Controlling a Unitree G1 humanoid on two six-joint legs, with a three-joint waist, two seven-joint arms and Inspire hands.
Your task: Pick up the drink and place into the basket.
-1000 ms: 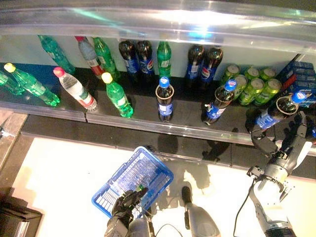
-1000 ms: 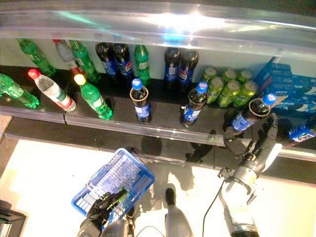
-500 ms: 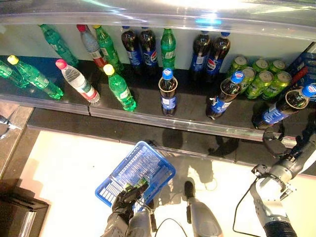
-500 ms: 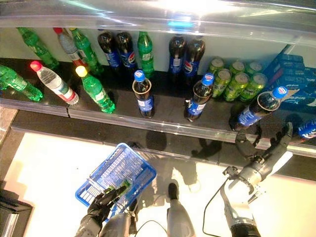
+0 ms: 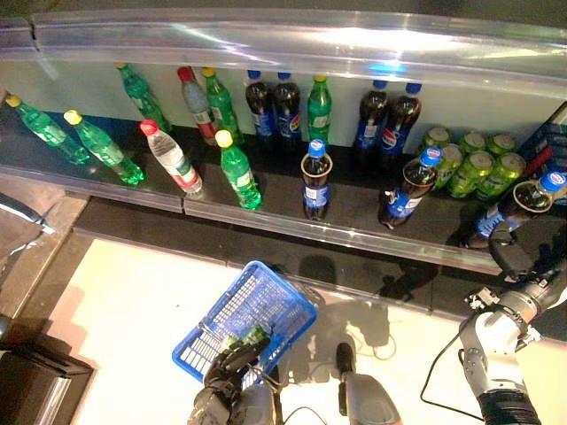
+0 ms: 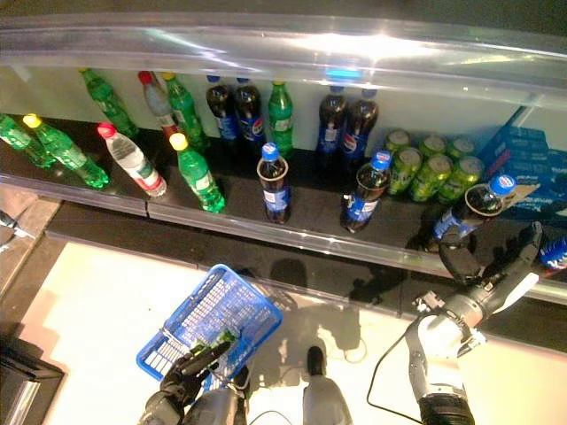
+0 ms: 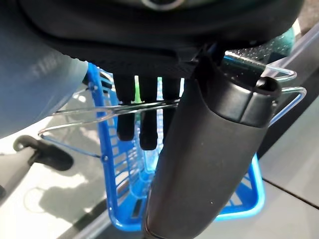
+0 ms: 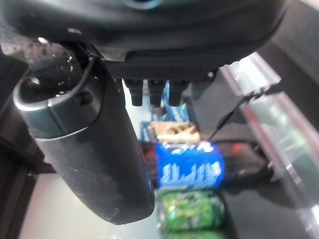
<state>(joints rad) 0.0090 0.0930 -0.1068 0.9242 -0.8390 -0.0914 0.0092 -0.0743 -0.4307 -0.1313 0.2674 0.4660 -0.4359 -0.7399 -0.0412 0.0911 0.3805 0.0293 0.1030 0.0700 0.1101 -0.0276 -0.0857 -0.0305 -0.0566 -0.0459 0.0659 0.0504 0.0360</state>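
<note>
Cola bottle (image 6: 465, 212) stands on the shelf (image 6: 292, 235) at right of frame; your right hand (image 6: 496, 274) has dropped back below it, fingers spread, empty. Left hand (image 6: 190, 372) grips the basket (image 6: 213, 314) handle. Grasp undone; reach again.

A blue plastic mesh basket (image 5: 252, 314) with thin wire handles (image 7: 99, 112) is seen at lower centre; the shelf (image 5: 345, 217) above looks glossy black, edged with clear plastic.
</note>
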